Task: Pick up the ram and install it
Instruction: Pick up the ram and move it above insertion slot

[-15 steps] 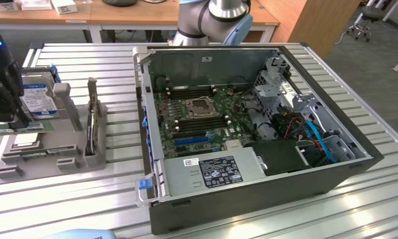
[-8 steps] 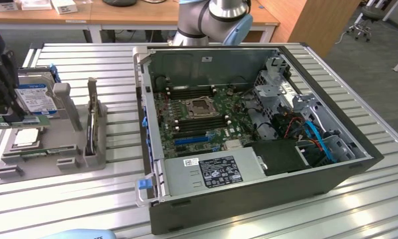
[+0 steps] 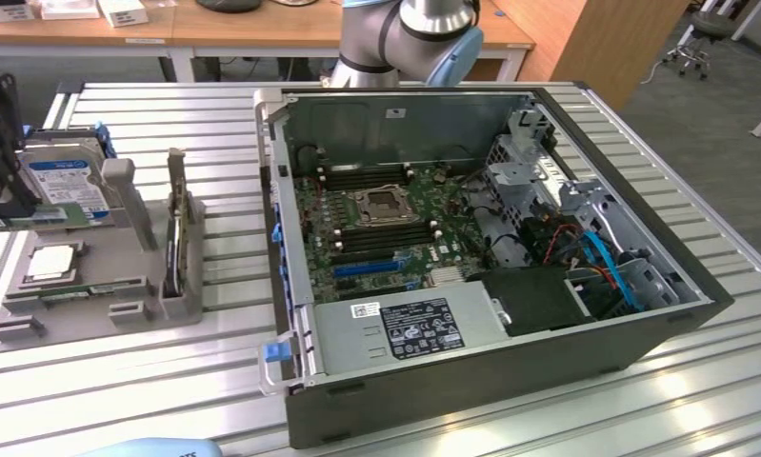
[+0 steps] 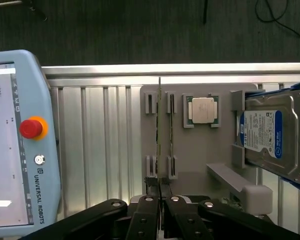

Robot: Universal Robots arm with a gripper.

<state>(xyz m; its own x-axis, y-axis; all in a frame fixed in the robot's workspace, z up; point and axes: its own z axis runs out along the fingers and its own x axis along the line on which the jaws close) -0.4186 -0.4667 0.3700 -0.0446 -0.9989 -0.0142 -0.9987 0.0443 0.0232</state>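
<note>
My gripper (image 4: 160, 194) is shut on the ram (image 4: 160, 130), a thin green stick seen edge-on that reaches out from between the fingers over the grey parts fixture (image 4: 195, 160). In the exterior view the dark gripper (image 3: 4, 202) hangs at the far left above the fixture (image 3: 94, 314), and the green ram (image 3: 44, 215) sticks out level from it in front of the hard drive. The open computer case (image 3: 482, 362) lies to the exterior view's right, its motherboard (image 3: 368, 224) facing up with dark memory slots (image 3: 354, 176) beside the processor socket.
The fixture also holds a silver processor chip (image 4: 202, 109), a blue-labelled hard drive (image 4: 270, 137) and another thin stick (image 4: 171, 130) standing in a slot. A teach pendant (image 4: 20, 140) lies on the slatted table (image 3: 215, 371) near the fixture.
</note>
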